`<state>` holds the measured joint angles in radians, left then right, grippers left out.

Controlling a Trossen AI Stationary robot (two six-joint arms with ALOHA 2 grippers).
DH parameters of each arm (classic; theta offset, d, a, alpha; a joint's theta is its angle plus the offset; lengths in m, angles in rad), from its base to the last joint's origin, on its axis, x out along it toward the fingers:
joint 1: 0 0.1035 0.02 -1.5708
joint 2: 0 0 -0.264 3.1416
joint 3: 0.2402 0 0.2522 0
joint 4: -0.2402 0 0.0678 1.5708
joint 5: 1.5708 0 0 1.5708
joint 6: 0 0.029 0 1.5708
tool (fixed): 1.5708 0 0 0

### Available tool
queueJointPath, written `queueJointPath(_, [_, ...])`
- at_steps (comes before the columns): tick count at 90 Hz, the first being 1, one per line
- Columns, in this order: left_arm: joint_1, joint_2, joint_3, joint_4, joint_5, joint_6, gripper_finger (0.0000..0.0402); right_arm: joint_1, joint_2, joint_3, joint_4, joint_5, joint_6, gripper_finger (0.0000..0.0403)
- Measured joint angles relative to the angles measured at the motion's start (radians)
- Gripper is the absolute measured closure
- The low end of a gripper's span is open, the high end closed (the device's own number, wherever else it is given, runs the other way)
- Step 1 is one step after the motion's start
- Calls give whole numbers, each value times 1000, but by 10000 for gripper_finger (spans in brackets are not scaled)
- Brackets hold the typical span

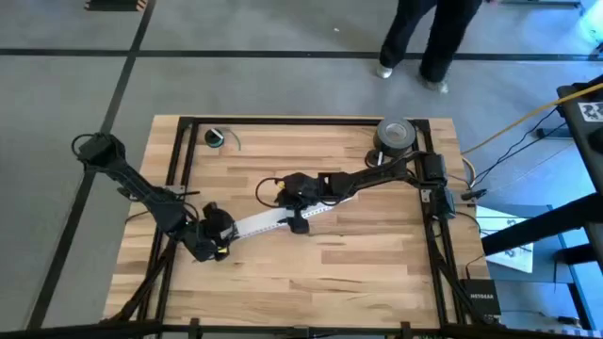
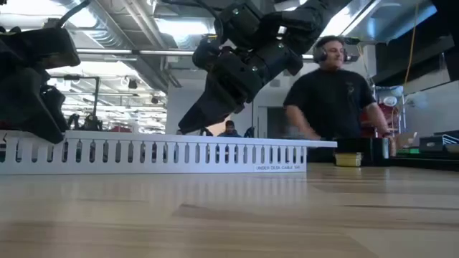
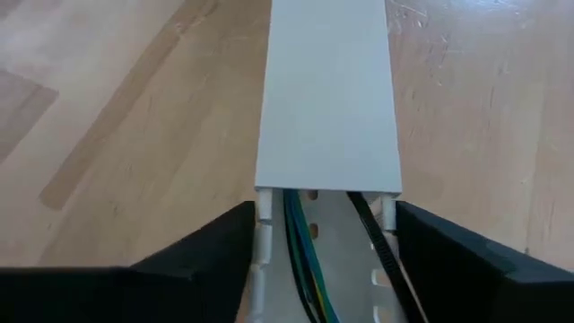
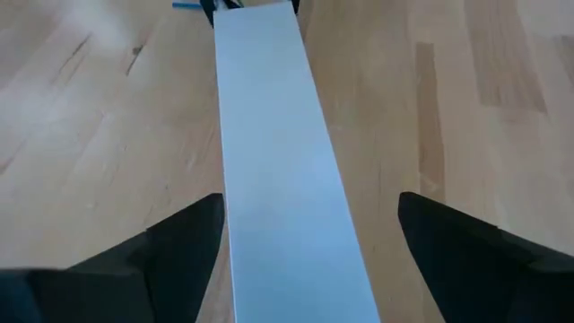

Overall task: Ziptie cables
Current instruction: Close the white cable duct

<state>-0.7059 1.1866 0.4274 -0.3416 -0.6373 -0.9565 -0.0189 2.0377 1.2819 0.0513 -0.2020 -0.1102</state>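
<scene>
Left gripper: fingers are being held spread, one on each side of the near end of a white slotted cable tray; whether they are touching its walls cannot be told. In the overhead view this gripper is being kept at the tray's lower-left end.

Cables: green and blue-grey wires are being kept inside the open end of the tray, between the left fingers, running under the flat white cover.

Ziptie: a thin black ridged strip is lying in the same channel, beside the cables, along the opposite wall.

Right gripper: fingers are being held wide apart above the white cover, one on either side, clear of its edges. Seen from table height, it is being held just over the tray's top edge.

Farther out: a wooden table is carrying the tray; a roll of dark tape is lying near the right arm's base; a person wearing a headset is standing beyond the table.
</scene>
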Motion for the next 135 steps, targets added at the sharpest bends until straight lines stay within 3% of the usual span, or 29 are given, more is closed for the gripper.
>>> queueJointPath(18, [0, 0, 0, 1, -1, 14, 206, 9, 0, 0, 1, 1, -3, 81])
queueJointPath(46, [0, 0, 0, 0, -1, 3, 202, 15, 0, 0, -36, -47, 23, 81])
queueJointPath(73, [0, 0, 0, 0, 0, -4, 202, 14, 17, -1, -50, 1, -16, 83])
queueJointPath(83, [0, 0, 0, 0, 0, -3, 202, 13, 19, 0, -53, 8, -19, 104])
queueJointPath(105, [3, 0, 0, -4, 3, 7, 202, 14, 19, -1, -45, -9, -7, 191])
queueJointPath(135, [54, -2, 0, 18, 84, 98, 201, 47, 28, -5, 28, 15, 2, 193])
